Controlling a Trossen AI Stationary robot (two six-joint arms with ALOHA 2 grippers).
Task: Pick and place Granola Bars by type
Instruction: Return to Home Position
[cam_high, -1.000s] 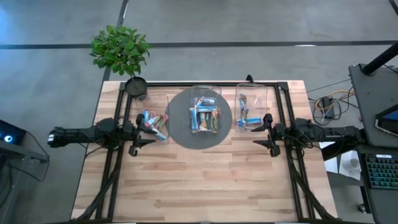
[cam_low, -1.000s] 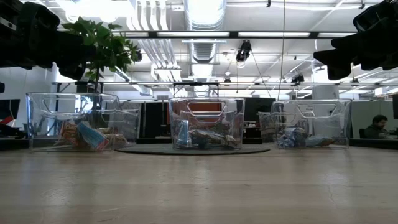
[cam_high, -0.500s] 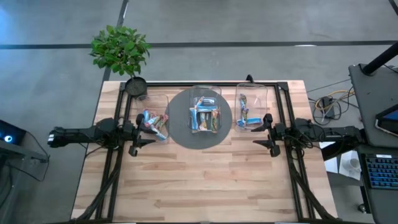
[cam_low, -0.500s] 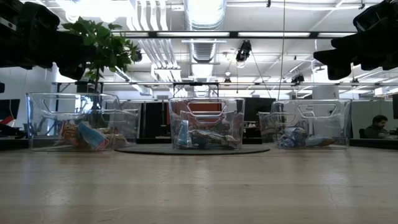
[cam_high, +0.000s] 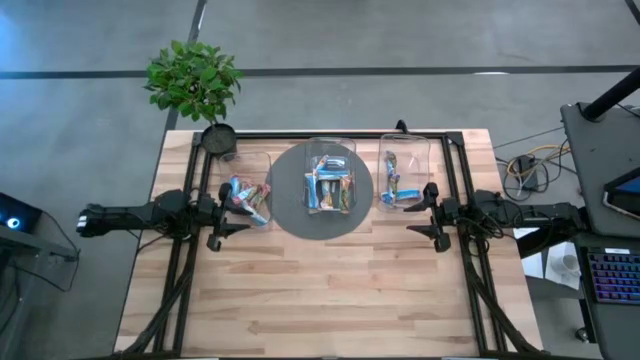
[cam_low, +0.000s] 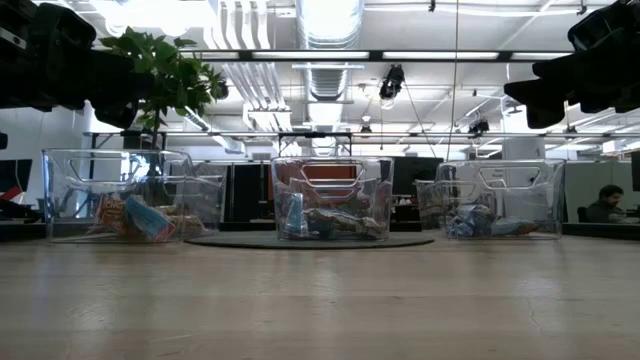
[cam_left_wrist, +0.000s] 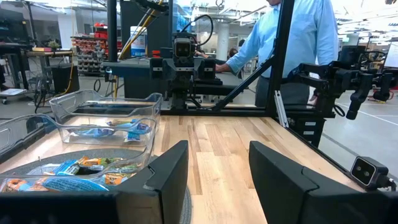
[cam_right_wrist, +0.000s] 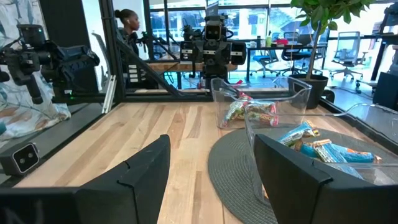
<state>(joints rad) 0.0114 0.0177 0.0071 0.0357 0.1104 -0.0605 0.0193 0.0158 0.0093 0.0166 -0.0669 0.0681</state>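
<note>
Granola Bars (cam_high: 330, 192): all inside three clear bins, none on the bare table (cam_high: 330, 300); long axes jumbled.
Bins: left bin (cam_high: 248, 157), centre bin (cam_high: 330, 143) on a grey mat (cam_high: 290, 218), right bin (cam_high: 405, 142) — a row toward the table's far edge.
Left gripper (cam_high: 232, 215): at the left edge, beside the left bin; fingers part open, empty.
Right gripper (cam_high: 418, 212): at the right edge, beside the right bin; fingers part open, empty.
Key relation: bars lie inward, between both grippers — sorting looks complete.

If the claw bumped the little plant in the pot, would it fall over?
Probably it could tip: the plant has a wide leafy top over a small dark pot. It stands near a corner of the table, so a hard shove might knock it off the edge.
</note>
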